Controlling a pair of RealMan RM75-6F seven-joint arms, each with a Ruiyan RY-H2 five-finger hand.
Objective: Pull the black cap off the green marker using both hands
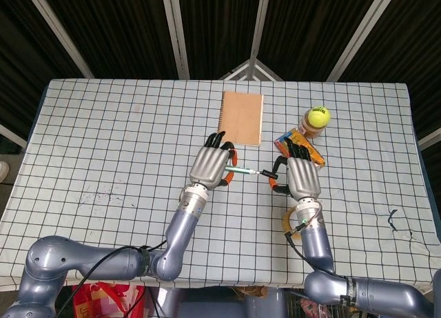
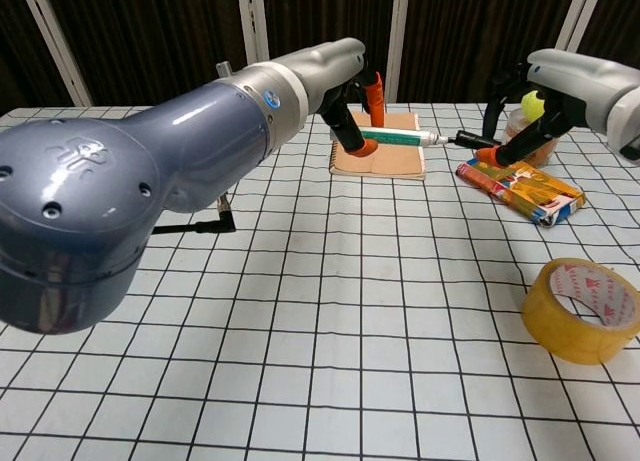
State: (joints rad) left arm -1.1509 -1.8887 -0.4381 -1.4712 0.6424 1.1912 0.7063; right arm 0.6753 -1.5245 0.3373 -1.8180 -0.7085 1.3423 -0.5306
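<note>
My left hand (image 1: 212, 165) holds the green marker (image 1: 240, 170) level above the table, its bare white tip pointing toward my right hand (image 1: 301, 176). My right hand pinches the black cap (image 1: 269, 174), which sits a short gap away from the marker's tip. In the chest view the marker (image 2: 392, 136) sticks out of my left hand (image 2: 350, 91), and the cap (image 2: 474, 138) is held apart from it by my right hand (image 2: 540, 101).
A brown notebook (image 1: 242, 116) lies behind the hands. An orange packet (image 1: 305, 150) and a jar topped with a tennis ball (image 1: 318, 115) sit to the right. A yellow tape roll (image 2: 582, 309) lies near the front right; a black cable (image 2: 195, 221) lies left.
</note>
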